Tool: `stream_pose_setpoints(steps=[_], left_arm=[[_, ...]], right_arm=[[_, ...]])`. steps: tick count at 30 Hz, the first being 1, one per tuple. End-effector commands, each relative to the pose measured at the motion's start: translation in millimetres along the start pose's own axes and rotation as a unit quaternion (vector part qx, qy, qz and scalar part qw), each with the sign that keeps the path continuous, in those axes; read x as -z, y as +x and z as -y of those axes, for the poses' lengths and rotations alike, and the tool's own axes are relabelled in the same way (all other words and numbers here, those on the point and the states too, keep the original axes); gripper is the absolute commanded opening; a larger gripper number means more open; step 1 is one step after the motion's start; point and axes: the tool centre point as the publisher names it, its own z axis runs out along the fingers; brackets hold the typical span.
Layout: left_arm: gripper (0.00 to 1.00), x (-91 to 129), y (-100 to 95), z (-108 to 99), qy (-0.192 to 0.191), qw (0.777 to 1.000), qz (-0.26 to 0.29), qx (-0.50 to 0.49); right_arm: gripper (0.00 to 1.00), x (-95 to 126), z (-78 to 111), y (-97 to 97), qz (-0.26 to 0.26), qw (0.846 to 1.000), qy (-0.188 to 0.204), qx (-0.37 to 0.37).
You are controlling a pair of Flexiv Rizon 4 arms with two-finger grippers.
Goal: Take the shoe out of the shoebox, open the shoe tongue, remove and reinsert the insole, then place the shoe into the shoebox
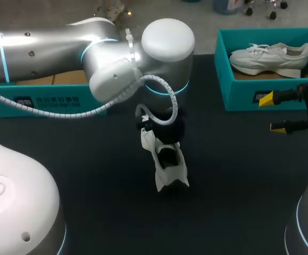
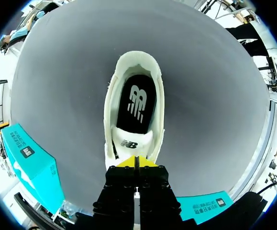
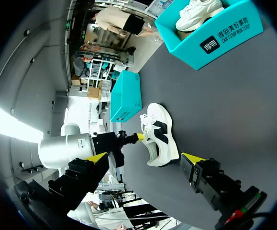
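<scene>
A white shoe (image 1: 171, 166) with black side marks stands on the dark table's middle, heel toward the front. My left arm comes over it from the left, and my left gripper (image 2: 137, 162) is shut on the shoe tongue (image 2: 131, 143), pinching its top edge. The black insole (image 2: 137, 103) shows inside the shoe (image 2: 110, 115). The teal shoebox (image 1: 239, 95) at the back right holds a second white shoe (image 1: 271, 57). My right gripper (image 1: 273, 112) hangs open in front of that box, with nothing between its fingers. In the right wrist view the shoe (image 3: 161, 139) lies ahead of my right gripper (image 3: 143, 158).
A teal shoebox stands at the back left under my left arm; the left wrist view shows it (image 2: 30, 158) beside the gripper. The shoebox (image 3: 210, 36) stands farther off in the right wrist view. Bare dark table surrounds the shoe.
</scene>
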Motion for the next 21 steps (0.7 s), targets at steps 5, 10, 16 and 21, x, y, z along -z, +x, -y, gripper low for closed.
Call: stream_pose_setpoints(steps=[5, 10, 16, 21], left_arm=[[0.00, -13, -4.8, 11, 0.007, 1.000, -0.008, -0.016], [0.00, 6, -2.6, -5, 0.011, 1.000, 0.012, -0.012], [0.00, 12, -4.3, -22, -0.003, 1.000, 0.010, -0.002], [0.00, 15, -5.6, -27, 0.026, 0.999, 0.018, -0.008]], right_arm=[[1.00, 0, 0.3, 0.2, 0.002, 1.000, 0.000, -0.001], [1.00, 0, 0.3, 0.2, 0.002, 1.000, 0.000, -0.001], [1.00, 0, 0.3, 0.2, 0.002, 1.000, 0.000, -0.001], [1.00, 0, 0.3, 0.2, 0.002, 1.000, 0.000, -0.001]])
